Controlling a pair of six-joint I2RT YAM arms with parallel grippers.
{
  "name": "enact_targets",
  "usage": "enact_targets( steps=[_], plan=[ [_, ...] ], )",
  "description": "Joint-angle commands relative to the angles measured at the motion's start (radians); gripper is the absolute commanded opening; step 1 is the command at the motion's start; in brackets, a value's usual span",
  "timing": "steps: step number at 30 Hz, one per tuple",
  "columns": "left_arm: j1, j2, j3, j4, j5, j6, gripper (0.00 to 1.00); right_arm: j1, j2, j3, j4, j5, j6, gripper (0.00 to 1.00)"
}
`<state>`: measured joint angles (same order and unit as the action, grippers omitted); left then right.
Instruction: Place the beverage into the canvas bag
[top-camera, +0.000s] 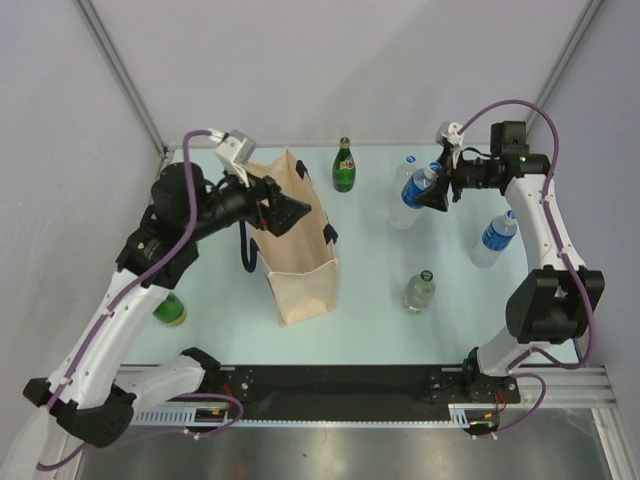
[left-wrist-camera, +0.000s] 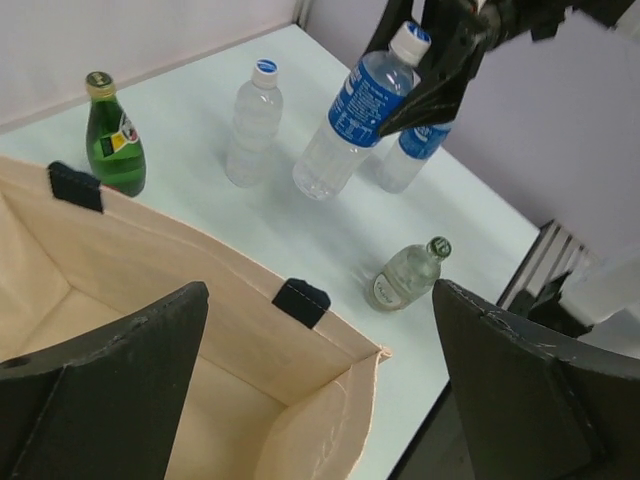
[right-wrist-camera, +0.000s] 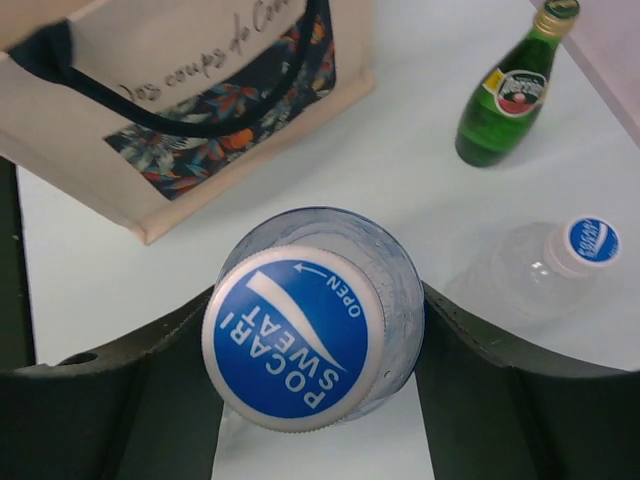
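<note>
Grips bottle (right-wrist-camera: 300, 340) near its top in right gripper (top-camera: 432, 192), fingers half closed around it; holds it tilted over back of table (top-camera: 370, 300), just right of centre, well apart from bag (top-camera: 300, 270). Poises left gripper (top-camera: 283, 213) above upright bag's open mouth, fingers spread wide, empty.

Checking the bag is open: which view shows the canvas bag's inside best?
Left wrist: it looks down into the canvas bag, mouth open, inner walls plain. Top external shows it upright, the left gripper at its mouth. Right wrist shows only its printed outside.
</note>
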<state>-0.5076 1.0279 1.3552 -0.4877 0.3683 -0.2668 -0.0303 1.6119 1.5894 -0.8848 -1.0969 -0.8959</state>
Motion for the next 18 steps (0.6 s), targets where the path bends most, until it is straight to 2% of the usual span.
enact_targets(
  steps=[1, 5, 9, 18],
  plan=[
    [-0.098, 0.043, 0.021, 0.07, -0.02, 0.211, 1.0, 0.079, -0.118, 0.043, 0.059, -0.098, 0.142, 0.02],
    [-0.157, 0.093, 0.013, 0.127, 0.017, 0.372, 1.0, 0.118, -0.17, 0.034, 0.2, -0.104, 0.366, 0.01],
    [-0.201, 0.164, 0.016, 0.187, 0.027, 0.426, 1.0, 0.153, -0.219, 0.015, 0.329, -0.101, 0.585, 0.0],
    [-0.282, 0.305, 0.054, 0.261, -0.006, 0.475, 0.99, 0.201, -0.293, 0.015, 0.504, -0.086, 0.825, 0.0]
  ],
)
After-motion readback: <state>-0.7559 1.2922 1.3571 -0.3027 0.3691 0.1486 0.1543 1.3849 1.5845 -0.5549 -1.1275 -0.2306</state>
